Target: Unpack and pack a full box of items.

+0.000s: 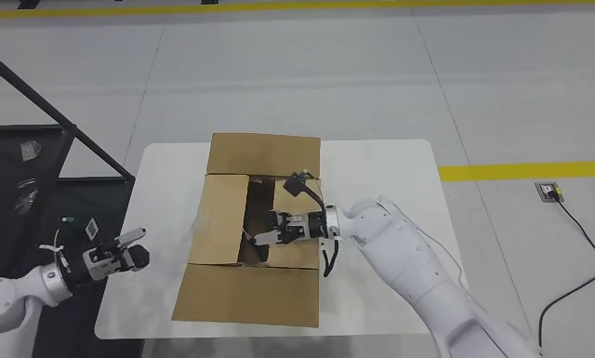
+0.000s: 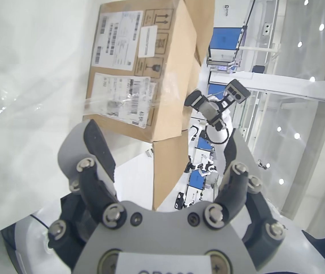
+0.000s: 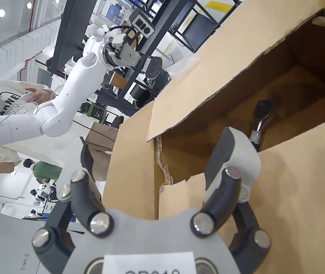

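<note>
1. Grey floor (image 1: 372,70) surrounds a white bench (image 1: 400,172), which carries the box (image 1: 265,158) at its middle.
2. Nearest, the left gripper (image 1: 139,246) hangs just off the bench's left edge. It is released, with its fingers spread and nothing in them.
3. Farther in, the right gripper (image 1: 263,235) sits at the box's mouth, also released and empty.
4. The box is brown cardboard with only its end flaps folded outward and one corner edge torn ragged. White labels (image 2: 116,41) and clear tape cover the side facing the left gripper.
5. A slim dark item (image 3: 262,112) lies inside the box.

White table (image 1: 390,172) carries one open cardboard box (image 1: 265,155).
</note>
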`<action>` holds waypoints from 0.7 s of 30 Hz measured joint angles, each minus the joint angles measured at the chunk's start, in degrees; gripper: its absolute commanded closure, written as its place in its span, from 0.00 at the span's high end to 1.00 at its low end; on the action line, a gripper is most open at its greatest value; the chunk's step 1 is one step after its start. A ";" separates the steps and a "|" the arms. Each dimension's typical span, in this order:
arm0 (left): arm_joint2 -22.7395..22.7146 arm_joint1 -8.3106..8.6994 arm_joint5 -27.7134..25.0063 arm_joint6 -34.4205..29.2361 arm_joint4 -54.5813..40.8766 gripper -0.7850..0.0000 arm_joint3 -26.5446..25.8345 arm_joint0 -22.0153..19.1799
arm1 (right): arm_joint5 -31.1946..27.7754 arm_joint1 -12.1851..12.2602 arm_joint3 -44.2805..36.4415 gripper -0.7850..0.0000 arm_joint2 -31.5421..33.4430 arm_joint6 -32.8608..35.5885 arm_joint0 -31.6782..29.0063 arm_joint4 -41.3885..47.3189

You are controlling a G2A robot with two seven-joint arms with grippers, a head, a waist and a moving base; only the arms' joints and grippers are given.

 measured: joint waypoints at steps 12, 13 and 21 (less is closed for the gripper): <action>2.90 -0.07 -2.86 -6.71 -4.47 1.00 -2.11 0.75 | 1.42 -1.16 1.85 1.00 -2.08 -1.12 1.14 -1.32; 3.09 -0.04 -3.26 -7.77 -4.70 1.00 -2.72 1.13 | 1.26 -1.23 2.00 1.00 -2.13 -1.31 1.19 -1.42; 4.91 0.43 -7.00 -17.61 -4.88 1.00 -7.40 3.14 | 0.57 -1.07 2.24 1.00 -2.22 -2.65 1.84 -4.09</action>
